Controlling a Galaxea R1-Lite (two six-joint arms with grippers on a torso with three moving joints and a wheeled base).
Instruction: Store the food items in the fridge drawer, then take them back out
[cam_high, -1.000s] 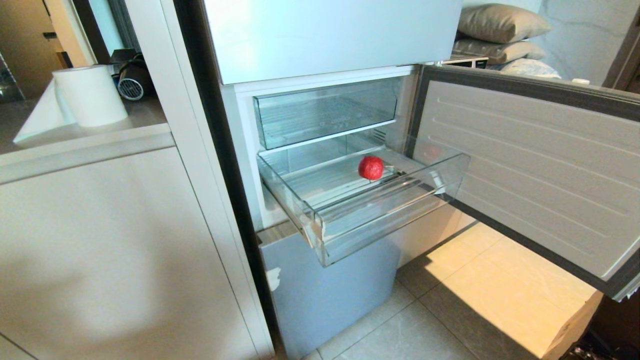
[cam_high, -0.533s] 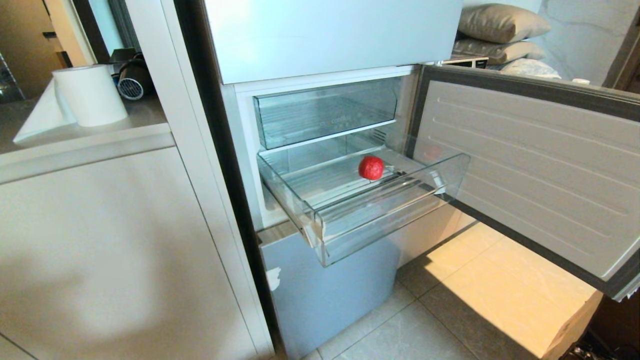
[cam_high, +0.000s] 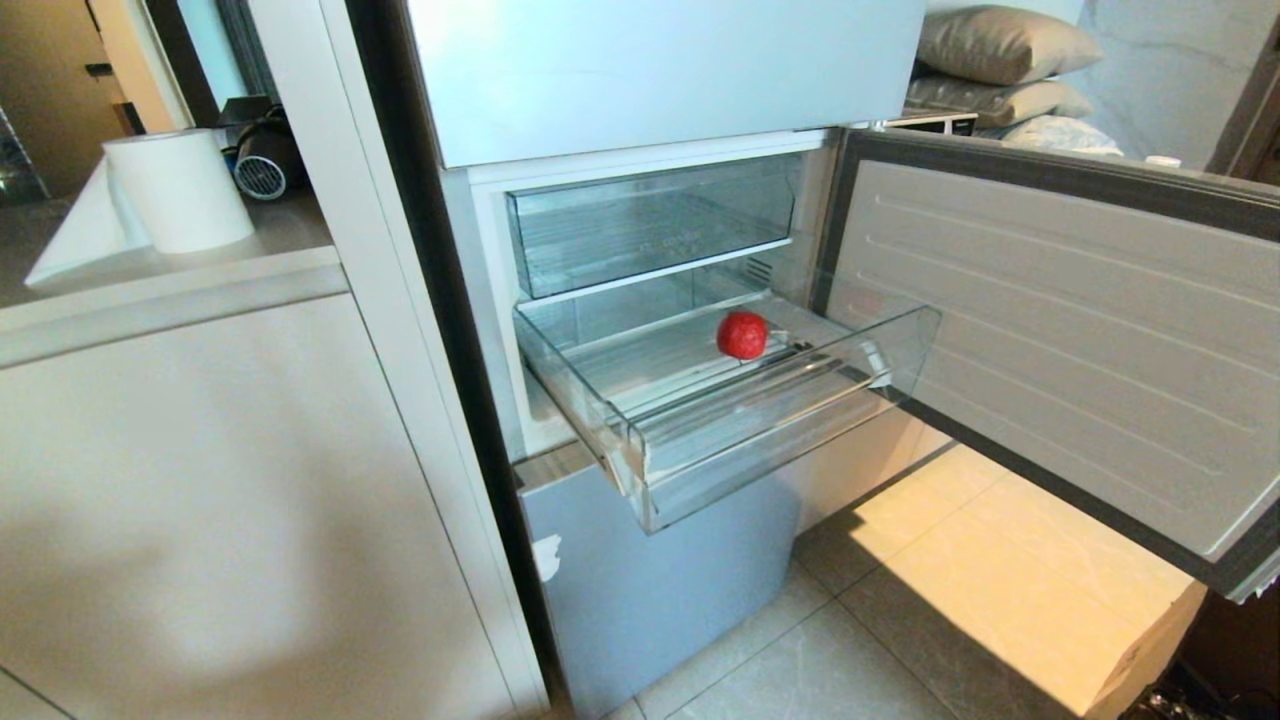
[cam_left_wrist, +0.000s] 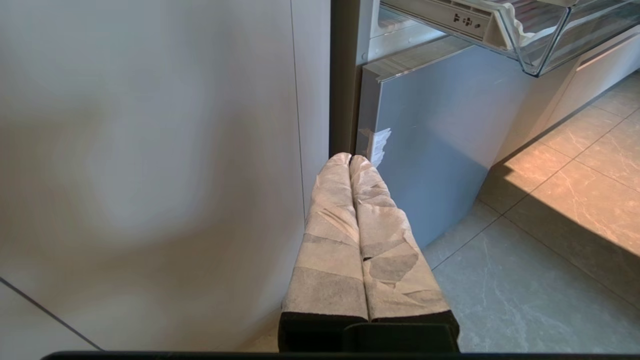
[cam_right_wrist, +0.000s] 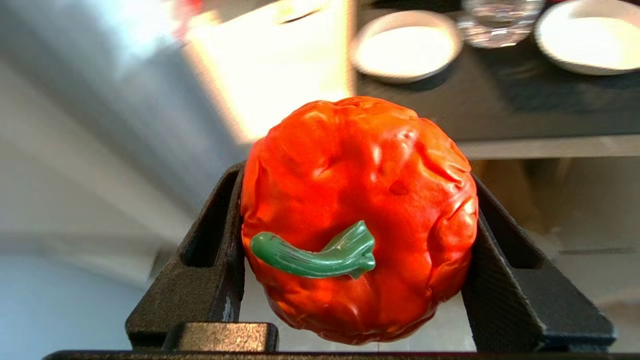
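Note:
The fridge drawer, wide and clear, stands pulled out of the fridge. A glossy red food item lies on its ribbed floor well back from the front. An orange-red food item with a green stem sits clamped between the black fingers of my right gripper, away from the fridge and outside the head view. My left gripper, wrapped in pale tape, is shut on nothing and hangs parked low by the cabinet. A corner of the drawer shows above it.
A shallower clear drawer sits above the pulled-out one. The fridge door swings open to the right. A white cabinet with a paper roll on its counter stands to the left. Beyond the held item lie white plates on a dark table.

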